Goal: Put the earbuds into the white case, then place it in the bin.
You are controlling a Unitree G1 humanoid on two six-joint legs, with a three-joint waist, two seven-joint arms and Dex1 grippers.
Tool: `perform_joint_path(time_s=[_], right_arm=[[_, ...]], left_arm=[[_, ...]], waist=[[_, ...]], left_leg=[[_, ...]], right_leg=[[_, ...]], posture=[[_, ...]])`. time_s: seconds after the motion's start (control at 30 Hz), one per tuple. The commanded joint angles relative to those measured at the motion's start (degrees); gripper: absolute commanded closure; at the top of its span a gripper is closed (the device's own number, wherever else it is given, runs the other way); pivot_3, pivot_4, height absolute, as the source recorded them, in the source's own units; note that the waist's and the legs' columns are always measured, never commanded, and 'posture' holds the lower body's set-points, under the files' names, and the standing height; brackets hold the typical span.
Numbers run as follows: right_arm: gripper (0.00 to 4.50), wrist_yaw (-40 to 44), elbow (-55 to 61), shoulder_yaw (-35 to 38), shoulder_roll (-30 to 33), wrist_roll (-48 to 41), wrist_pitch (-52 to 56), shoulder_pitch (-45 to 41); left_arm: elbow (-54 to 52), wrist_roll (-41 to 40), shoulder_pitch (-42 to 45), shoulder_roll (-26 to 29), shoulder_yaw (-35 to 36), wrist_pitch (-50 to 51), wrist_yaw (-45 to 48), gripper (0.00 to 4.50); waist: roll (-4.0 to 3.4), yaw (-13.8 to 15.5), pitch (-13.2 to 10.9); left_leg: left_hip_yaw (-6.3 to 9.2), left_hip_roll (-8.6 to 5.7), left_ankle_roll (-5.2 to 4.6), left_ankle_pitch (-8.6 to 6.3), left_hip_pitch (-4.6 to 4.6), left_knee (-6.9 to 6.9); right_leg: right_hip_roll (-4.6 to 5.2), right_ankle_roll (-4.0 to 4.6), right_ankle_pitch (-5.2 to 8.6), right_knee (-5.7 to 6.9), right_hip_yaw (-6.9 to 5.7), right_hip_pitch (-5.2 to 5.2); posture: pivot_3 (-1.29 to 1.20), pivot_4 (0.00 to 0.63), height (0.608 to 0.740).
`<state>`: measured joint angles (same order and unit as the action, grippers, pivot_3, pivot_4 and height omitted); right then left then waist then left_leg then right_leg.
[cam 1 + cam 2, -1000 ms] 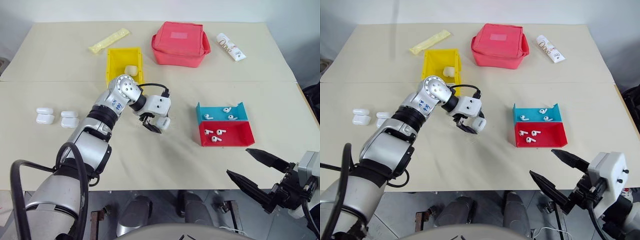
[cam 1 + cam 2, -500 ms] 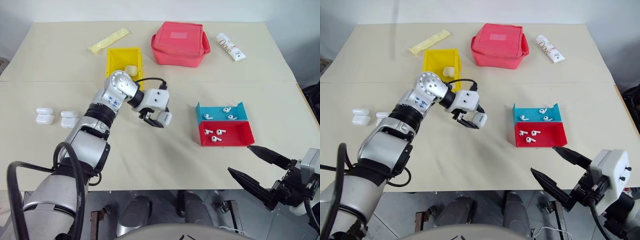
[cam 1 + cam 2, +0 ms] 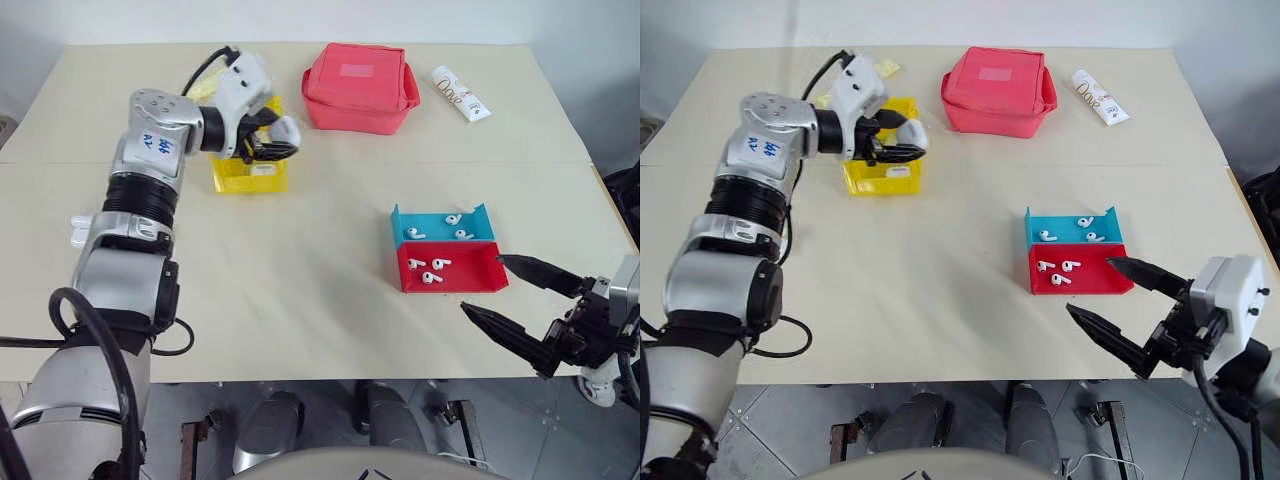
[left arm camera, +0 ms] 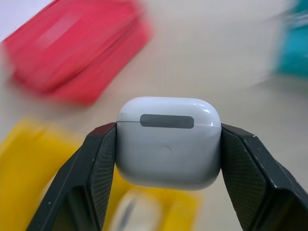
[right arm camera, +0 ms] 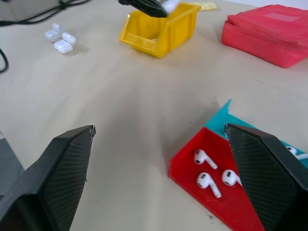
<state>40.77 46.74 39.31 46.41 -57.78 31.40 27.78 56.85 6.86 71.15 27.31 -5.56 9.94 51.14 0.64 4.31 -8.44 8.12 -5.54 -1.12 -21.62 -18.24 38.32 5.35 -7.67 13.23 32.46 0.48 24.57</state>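
While the left gripper (image 3: 283, 140) has its jaws squeezed on the white case (image 4: 168, 142) right over the bin (image 3: 248, 172), it should go down low before letting go.

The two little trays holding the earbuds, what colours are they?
One tray is blue, the other red; the left eye view shows them best.

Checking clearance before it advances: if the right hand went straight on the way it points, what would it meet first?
Probably nothing close: it would pass over the trays holding earbuds, on towards the left hand and yellow bin; depth is uncertain.
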Motion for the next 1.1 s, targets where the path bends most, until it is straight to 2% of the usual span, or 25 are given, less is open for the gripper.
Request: perform_joint_path(time_s=[0.03,0.3,0.47,0.6,0.67,0.8,0.9,0.97,1.1], right_arm=[[0.0,0.9,0.2,-0.7,0.5,0.5,-0.3,-0.8],[0.0,2.0,0.4,1.0,0.4,0.6,0.1,0.2],[0.0,2.2,0.8,2.7,0.7,0.1,0.5,1.0],[0.0,3.2,-0.5,3.0,1.6,0.3,0.6,-0.1],[0.0,4.0,-1.6,2.9,2.4,0.5,0.8,-1.5],[0.0,6.7,-4.8,0.8,5.4,1.4,0.6,-6.4],[0.0,11.2,-10.1,-3.2,8.4,3.7,-0.4,-12.0],[0.0,13.7,-13.6,-5.4,9.3,5.1,-0.8,-15.0],[0.0,22.3,-23.1,-10.8,11.2,9.9,-4.3,-21.0]], left_arm=[[4.7,2.1,1.4,1.1,-0.5,-2.2,-5.2,1.69],[12.9,3.7,3.2,-0.2,-0.8,-6.3,-12.4,1.69],[14.4,2.4,4.3,-1.5,0.4,-8.8,-12.1,0.08],[13.7,1.0,4.9,-1.8,1.8,-12.1,-9.9,0.01],[11.8,-0.9,4.5,-1.5,3.1,-16.2,-5.6,0.01],[-0.6,-9.9,-2.5,0.8,8.3,-26.0,6.3,0.01],[-13.0,-21.0,-10.2,2.9,12.0,-17.9,20.6,0.01],[-19.5,-22.7,-14.2,4.5,11.8,-14.3,22.3,0.01],[-34.0,-25.9,-28.1,12.0,14.0,-8.5,25.6,0.01]], waist=[[0.0,0.1,0.0],[0.12,0.2,0.0],[0.13,0.2,0.0],[0.14,0.1,0.0],[0.14,0.1,0.0],[0.13,-0.2,0.0],[0.08,-1.3,0.0],[0.06,-1.7,0.0],[0.04,-2.7,0.0]], left_leg=[[0.0,0.0,0.0,0.0,0.0,0.0],[0.02,-0.06,0.0,0.0,-0.06,0.07],[0.01,-0.05,0.0,0.0,-0.06,0.06],[-0.01,-0.04,0.0,0.0,-0.06,0.06],[-0.01,-0.04,0.0,0.0,-0.05,0.05],[-0.04,-0.02,0.01,0.0,-0.07,0.06],[-0.1,0.05,0.03,-0.01,-0.02,0.0],[-0.14,0.1,0.03,-0.02,0.02,-0.04],[-0.15,0.12,0.03,-0.02,0.03,-0.07]], right_leg=[[0.0,0.0,0.0,0.01,0.0,0.01],[0.06,-0.02,-0.01,0.0,-0.03,0.0],[0.06,-0.02,-0.01,0.01,-0.02,0.01],[0.06,-0.03,-0.02,0.01,-0.02,0.01],[0.07,-0.03,-0.02,0.0,-0.02,0.01],[0.11,-0.02,-0.02,0.01,-0.03,0.02],[0.13,-0.02,-0.01,0.0,-0.05,0.02],[0.1,0.01,0.0,0.02,-0.1,0.04],[0.11,0.03,0.01,0.02,-0.11,0.07]], posture=[[0.0,0.15,0.74],[0.0,0.15,0.74],[0.0,0.15,0.74],[0.0,0.15,0.74],[0.0,0.15,0.74],[0.0,0.15,0.74],[0.0,0.15,0.74],[0.0,0.15,0.74],[0.0,0.15,0.74]])
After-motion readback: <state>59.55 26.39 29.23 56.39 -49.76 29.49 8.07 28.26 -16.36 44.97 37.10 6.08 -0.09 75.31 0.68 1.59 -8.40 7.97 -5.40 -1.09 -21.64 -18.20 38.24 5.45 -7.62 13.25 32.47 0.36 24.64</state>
